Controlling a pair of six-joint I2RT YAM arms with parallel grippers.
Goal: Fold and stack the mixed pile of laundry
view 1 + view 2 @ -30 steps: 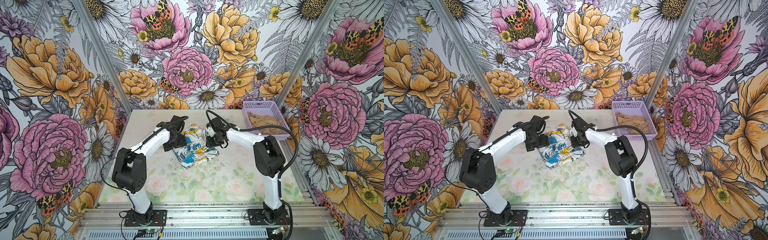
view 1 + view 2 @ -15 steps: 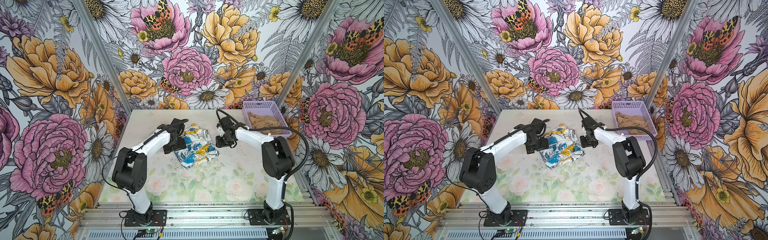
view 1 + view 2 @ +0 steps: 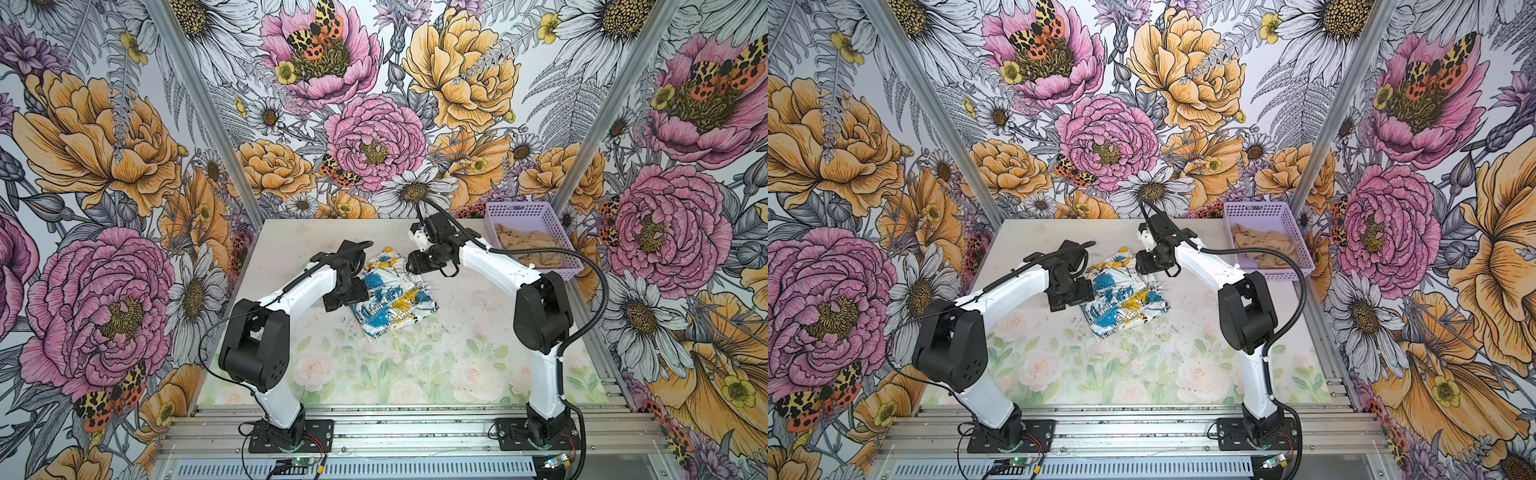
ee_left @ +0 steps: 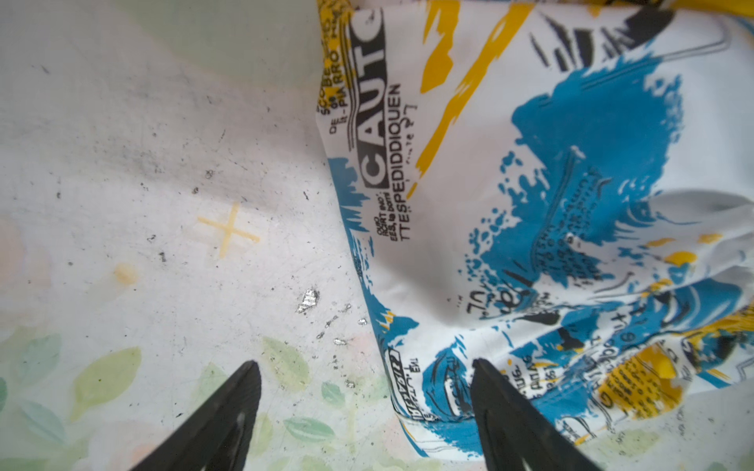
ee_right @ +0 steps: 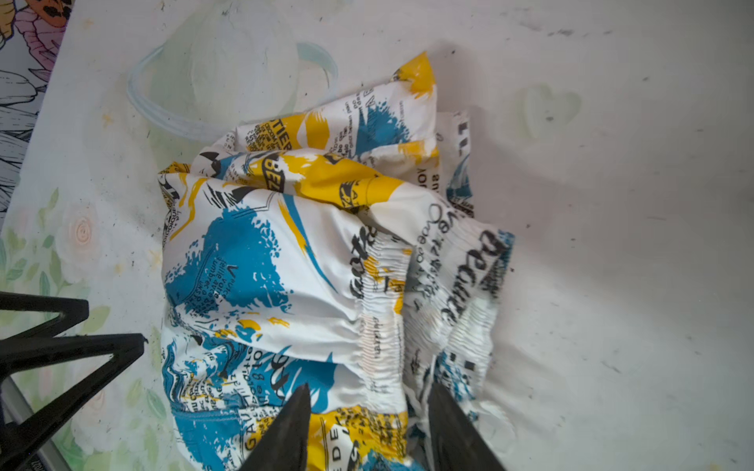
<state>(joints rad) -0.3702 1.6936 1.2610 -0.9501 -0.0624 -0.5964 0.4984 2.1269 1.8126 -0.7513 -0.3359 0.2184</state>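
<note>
1. The left gripper stands wide open and empty, which only its wrist view shows. One finger is over the pale floral table, the other over the white garment with blue and yellow patches and black lettering.
2. That garment lies bunched mid-table between the arms.
3. The right gripper hangs partly open above its gathered elastic waistband, gripping nothing.
4. Both top views alone show the lavender perforated plastic basket at the far right corner, holding the plain tan-beige garment.
</note>
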